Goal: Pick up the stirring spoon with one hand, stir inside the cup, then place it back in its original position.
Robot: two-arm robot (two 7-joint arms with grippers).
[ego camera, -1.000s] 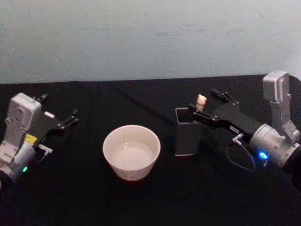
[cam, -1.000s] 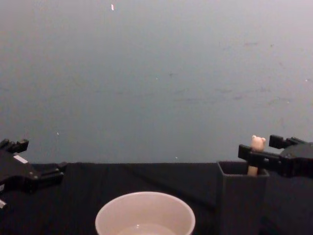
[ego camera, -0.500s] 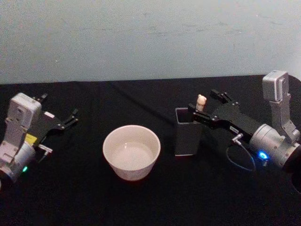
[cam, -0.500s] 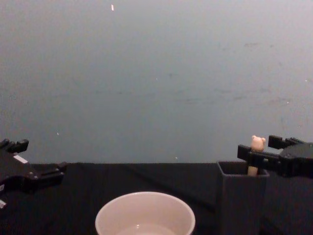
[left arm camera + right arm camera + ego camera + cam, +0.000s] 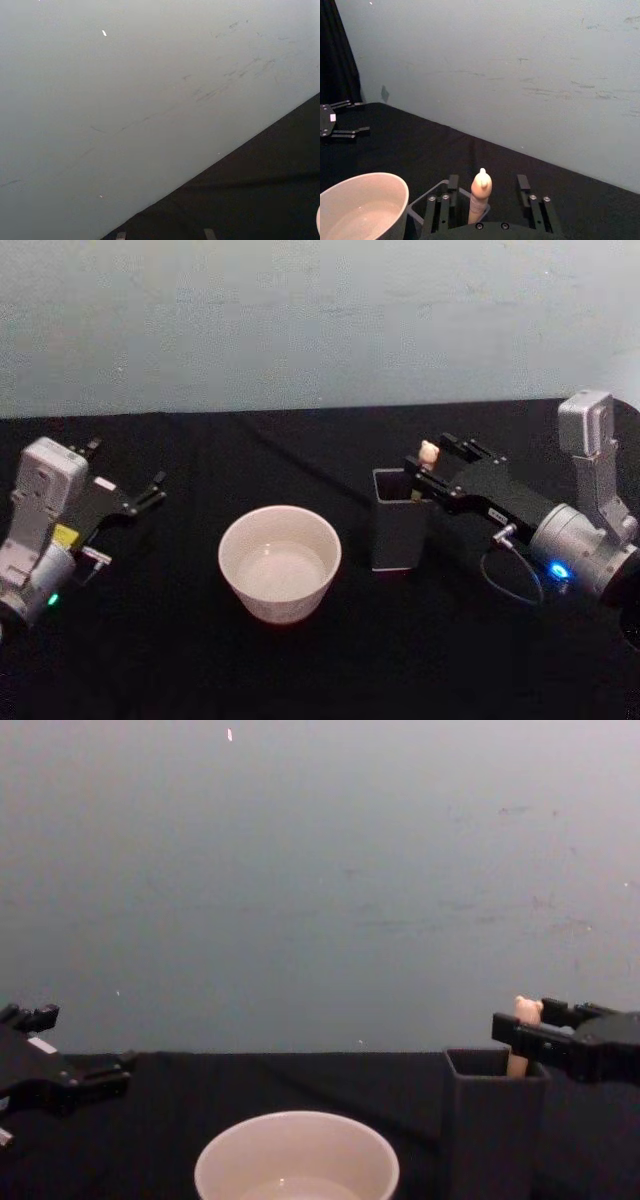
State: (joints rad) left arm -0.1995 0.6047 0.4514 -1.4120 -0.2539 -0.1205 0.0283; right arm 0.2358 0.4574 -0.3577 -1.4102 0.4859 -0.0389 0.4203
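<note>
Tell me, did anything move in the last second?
The right gripper drew its fingers slightly closer together around the stirring spoon, with gaps left on both sides; nothing is grasped yet. The spoon still stands in the dark holder; the cup and the left gripper stayed put.

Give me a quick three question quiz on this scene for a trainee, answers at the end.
1. True or false: the stirring spoon lies in the cup.
2. The right gripper has its fingers: A shut on the spoon, B open either side of its handle, C above the cup.
3. Fill in: the spoon stands in the box holder on the cup's ___ side; the left gripper sits parked, open, on the other.
Key: 1 false; 2 B; 3 right.
</note>
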